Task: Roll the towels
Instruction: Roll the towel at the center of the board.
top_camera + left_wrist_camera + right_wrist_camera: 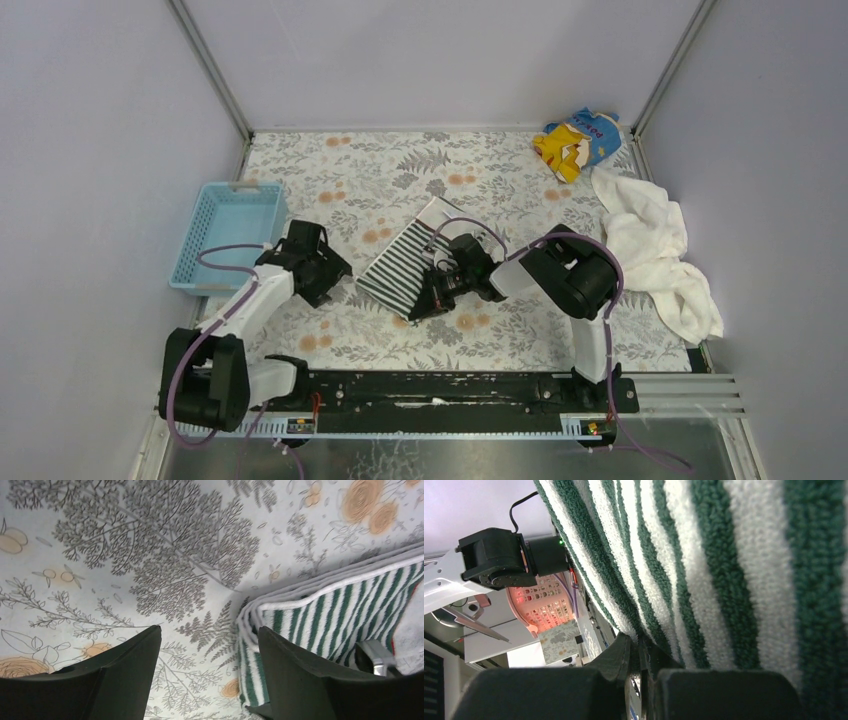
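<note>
— Where is the striped towel (405, 262) lying?

— It is lying folded near the middle of the floral table (380, 170), its long axis running on a slant from near-left to far-right. The white terry towel (650, 245) is sitting heaped well apart, by the right wall.

— What is the right gripper (432, 292) doing?

— It is pinching the striped towel's near-right edge. In its wrist view the fingers are pressing together with the green-and-white cloth caught between them.

— Is the left gripper (335, 272) holding anything?

— No. Its fingers (120, 680) are standing wide apart over bare table, gripping nothing. The towel's layered hem is lying just beside one finger, so the cloth is sitting immediately to that gripper's right.

— Which arm is looking better placed for the free end?

— I am judging the left one. It is hovering just beside the near-left short end, and a roll would be running along that slanted axis toward the far-right.
</note>
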### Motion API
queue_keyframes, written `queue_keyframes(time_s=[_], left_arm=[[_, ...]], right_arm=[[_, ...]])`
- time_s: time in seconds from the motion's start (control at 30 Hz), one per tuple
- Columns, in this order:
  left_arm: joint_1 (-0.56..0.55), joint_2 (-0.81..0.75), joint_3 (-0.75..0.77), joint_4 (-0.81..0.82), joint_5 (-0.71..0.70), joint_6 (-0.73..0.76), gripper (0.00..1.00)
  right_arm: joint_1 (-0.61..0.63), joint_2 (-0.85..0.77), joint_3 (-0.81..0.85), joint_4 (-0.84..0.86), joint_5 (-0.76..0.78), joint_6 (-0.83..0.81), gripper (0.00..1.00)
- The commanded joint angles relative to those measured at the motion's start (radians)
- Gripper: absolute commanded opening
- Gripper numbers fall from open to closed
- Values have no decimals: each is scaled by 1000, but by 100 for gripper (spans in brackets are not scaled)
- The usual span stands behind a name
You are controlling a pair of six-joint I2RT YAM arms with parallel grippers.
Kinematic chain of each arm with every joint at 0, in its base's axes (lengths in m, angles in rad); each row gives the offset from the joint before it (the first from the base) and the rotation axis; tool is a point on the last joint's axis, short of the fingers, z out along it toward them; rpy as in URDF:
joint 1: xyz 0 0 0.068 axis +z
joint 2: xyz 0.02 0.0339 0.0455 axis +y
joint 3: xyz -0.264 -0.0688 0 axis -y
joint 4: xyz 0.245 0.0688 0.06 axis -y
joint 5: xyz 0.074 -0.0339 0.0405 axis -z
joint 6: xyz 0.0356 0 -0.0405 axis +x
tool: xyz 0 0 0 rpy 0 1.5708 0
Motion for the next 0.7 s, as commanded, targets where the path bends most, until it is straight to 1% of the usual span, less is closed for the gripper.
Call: queue_keyframes(time_s=[0.0, 0.1, 0.23, 0.33, 0.4, 0.57, 0.67], left_arm=[[13, -55, -86, 42, 78, 19, 71], [16, -100, -117, 18, 101, 16, 71], [23, -188, -118, -36, 91, 19, 71], [24, -208, -118, -58, 99, 37, 71], [24, -199, -136, -38, 145, 51, 70], [23, -185, -197, 76, 253, 52, 70], [22, -174, -209, 117, 291, 53, 70]], right_arm=[[1, 69, -48, -159, 92, -31, 0], [0, 69, -48, -162, 92, -28, 0], [-1, 70, -47, -171, 97, -26, 0], [0, 74, -44, -174, 99, -26, 0], [-1, 74, -42, -175, 98, -26, 0], [0, 73, -43, -182, 106, -29, 0], [0, 71, -44, -182, 107, -30, 0]])
